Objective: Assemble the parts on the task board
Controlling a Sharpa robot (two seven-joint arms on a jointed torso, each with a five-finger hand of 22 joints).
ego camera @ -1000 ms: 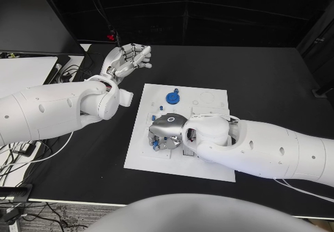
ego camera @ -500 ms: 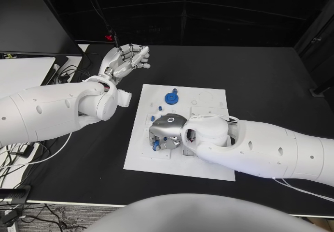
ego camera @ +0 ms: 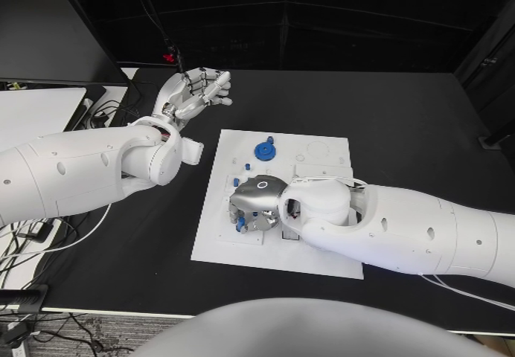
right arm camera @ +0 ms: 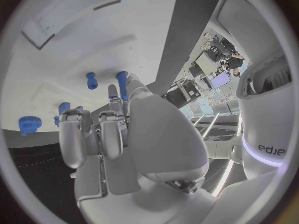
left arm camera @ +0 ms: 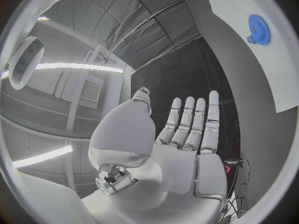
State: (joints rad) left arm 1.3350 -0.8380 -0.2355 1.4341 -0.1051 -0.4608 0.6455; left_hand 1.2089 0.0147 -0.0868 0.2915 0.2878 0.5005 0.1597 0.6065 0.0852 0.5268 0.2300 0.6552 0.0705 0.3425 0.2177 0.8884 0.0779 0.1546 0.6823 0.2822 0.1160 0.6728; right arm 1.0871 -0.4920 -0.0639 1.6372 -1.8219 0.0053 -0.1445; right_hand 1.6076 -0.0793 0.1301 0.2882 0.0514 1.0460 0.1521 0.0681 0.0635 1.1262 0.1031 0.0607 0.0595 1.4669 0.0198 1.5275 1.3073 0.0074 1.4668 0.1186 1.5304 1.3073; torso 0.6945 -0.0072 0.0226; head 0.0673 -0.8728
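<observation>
I judge assembly unfinished: blue gear (ego camera: 265, 152) seated on task board (ego camera: 322, 260), right hand (ego camera: 253, 204) pinching a blue peg (right arm camera: 122, 82), left hand (ego camera: 196, 91) empty, fingers spread.

A black desk (ego camera: 408, 126) is seen under it all. Cables (ego camera: 102, 111) are piled by its left edge — beside a white board (ego camera: 32, 111). A small red thing (ego camera: 170, 57) is seen far back.

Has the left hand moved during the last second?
No. The left hand, open and raised over the black table beyond the task board, has stayed still.
</observation>
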